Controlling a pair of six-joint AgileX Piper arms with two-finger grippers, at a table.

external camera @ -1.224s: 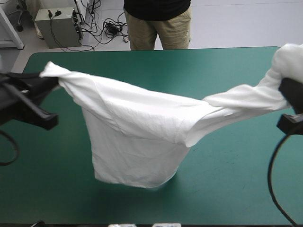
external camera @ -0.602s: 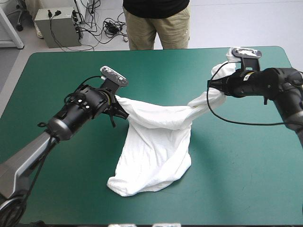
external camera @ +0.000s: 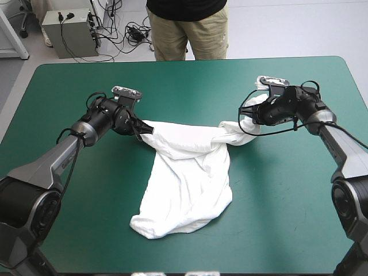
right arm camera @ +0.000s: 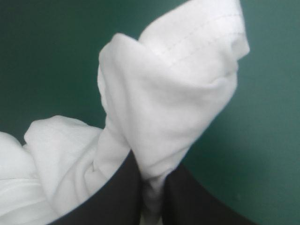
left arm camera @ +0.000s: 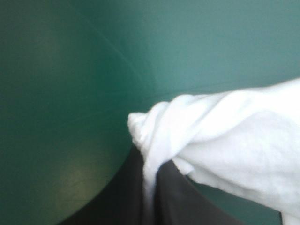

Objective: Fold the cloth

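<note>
Both arms are now sitting low over the teal-green covered surface point(external camera: 287, 224), where just before they were holding the white short-sleeved T-shirt point(external camera: 190, 184) up high and stretching it wide between them. The T-shirt is now lying mostly on the surface around the centre. Its body is trailing toward 6 o'clock and ending in a rounded, bunched hem short of the near edge. The left gripper point(external camera: 141, 131) is sitting at about 10 o'clock of the T-shirt and pinching a top corner, nearly closed with the fabric sandwiched between; the left wrist view is showing the cloth spilling out over the tips. The right gripper point(external camera: 244, 118) is sitting at about 2 o'clock, likewise clamping a wad of cloth, with a stitched edge poking out ahead of it in the right wrist view. The span between the two is sagging, no longer taut, and the stretch running toward the right gripper is twisting into a rope. My read is that this is a lay-down, but it isn't coming out flat: the body is looking narrow and wrinkled, with the sleeves not visibly spread. So I'm judging the fold itself as not yet started. Flattening is probably needing another pull apart toward 9 and 3 o'clock before release, or the twist is going to get folded in.
</note>
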